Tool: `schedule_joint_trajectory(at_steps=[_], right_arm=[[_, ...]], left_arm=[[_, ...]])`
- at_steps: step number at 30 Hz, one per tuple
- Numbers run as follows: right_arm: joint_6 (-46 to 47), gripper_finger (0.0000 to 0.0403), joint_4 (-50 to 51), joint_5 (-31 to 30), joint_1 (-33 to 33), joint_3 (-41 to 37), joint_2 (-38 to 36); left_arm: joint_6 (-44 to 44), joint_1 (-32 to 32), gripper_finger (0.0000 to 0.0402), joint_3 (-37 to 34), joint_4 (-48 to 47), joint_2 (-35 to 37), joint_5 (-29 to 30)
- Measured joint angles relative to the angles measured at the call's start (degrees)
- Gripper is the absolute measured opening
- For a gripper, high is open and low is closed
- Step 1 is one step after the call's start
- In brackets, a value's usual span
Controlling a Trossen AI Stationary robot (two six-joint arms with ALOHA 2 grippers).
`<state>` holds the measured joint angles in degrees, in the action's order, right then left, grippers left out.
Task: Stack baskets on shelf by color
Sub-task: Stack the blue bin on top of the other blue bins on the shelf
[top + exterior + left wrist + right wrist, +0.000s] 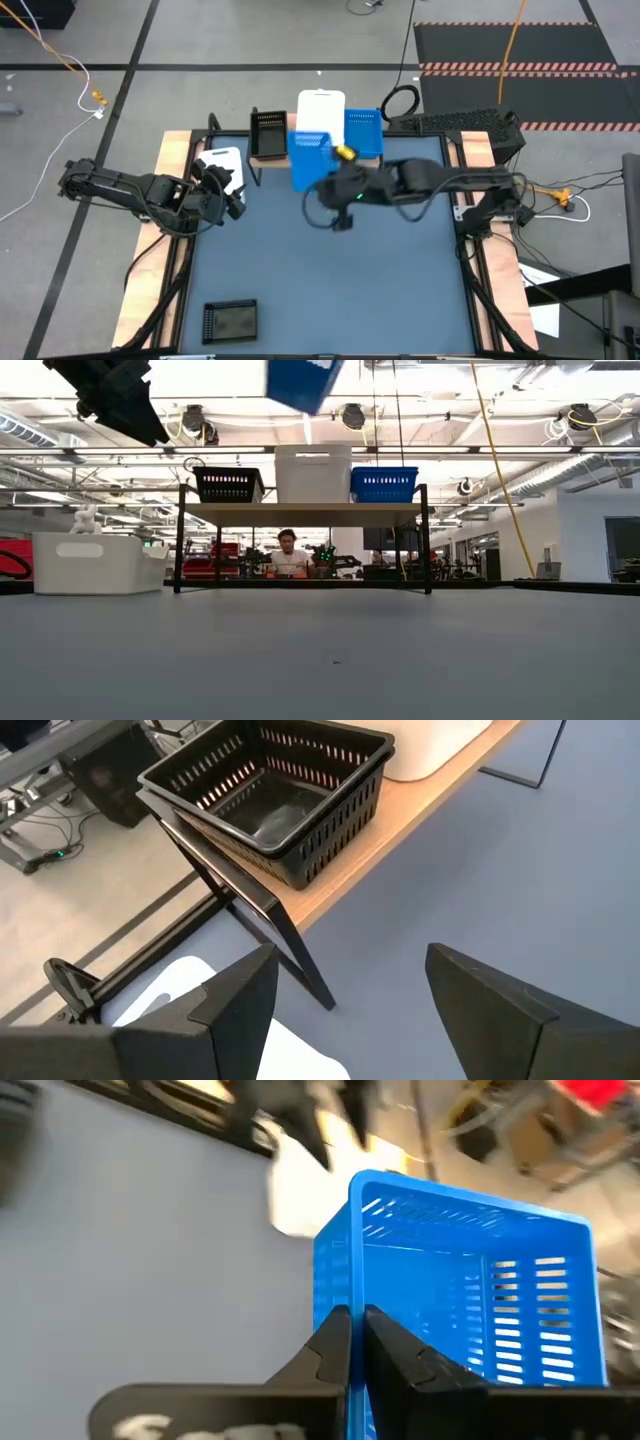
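one blue basket | pinched in right claw | above mat

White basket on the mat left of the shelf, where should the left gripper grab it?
Pinch a thin side wall at the rim of the white basket, coming straight down: it sits upright, open top up. The left gripper, open, hovers by it.

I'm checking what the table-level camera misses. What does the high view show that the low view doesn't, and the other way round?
Only the high view shows the black basket on the mat, the right gripper shut on the raised blue basket, and the left gripper open over the white basket on the mat. Only the low view shows a person beyond the shelf. Both show a black basket, white basket and blue basket on the shelf.
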<state>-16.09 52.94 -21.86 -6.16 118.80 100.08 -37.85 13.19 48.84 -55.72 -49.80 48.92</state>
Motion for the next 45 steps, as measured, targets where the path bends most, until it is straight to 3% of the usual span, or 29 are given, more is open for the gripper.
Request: schedule_joint_trajectory(at_steps=[9,21,28,32,36,45], right_arm=[[-3.08,0.0007,4.73,-0.66,10.39,-3.59,-8.17],[-11.42,0.0009,-11.45,-0.21,23.37,-29.89,-16.43],[-9.09,0.0010,-11.91,0.07,25.03,-36.65,-18.02],[-6.59,0.0010,-11.35,6.46,24.90,-37.64,-18.77],[-5.97,0.0014,-11.45,7.12,24.88,-37.68,-18.92],[-6.92,0.0067,-11.42,7.10,24.85,-37.68,-20.95]], left_arm=[[0.02,0.00,0.0257,0.00,0.02,0.00,0.00],[0.05,0.01,0.0257,0.00,-0.14,0.00,0.01],[0.50,0.00,0.0257,0.00,-0.20,0.00,0.20],[0.20,0.00,0.0257,0.00,-0.17,0.02,0.66],[0.15,0.00,0.0257,0.00,0.23,0.00,0.66],[-0.20,0.00,0.0257,0.00,0.24,0.00,0.65]])
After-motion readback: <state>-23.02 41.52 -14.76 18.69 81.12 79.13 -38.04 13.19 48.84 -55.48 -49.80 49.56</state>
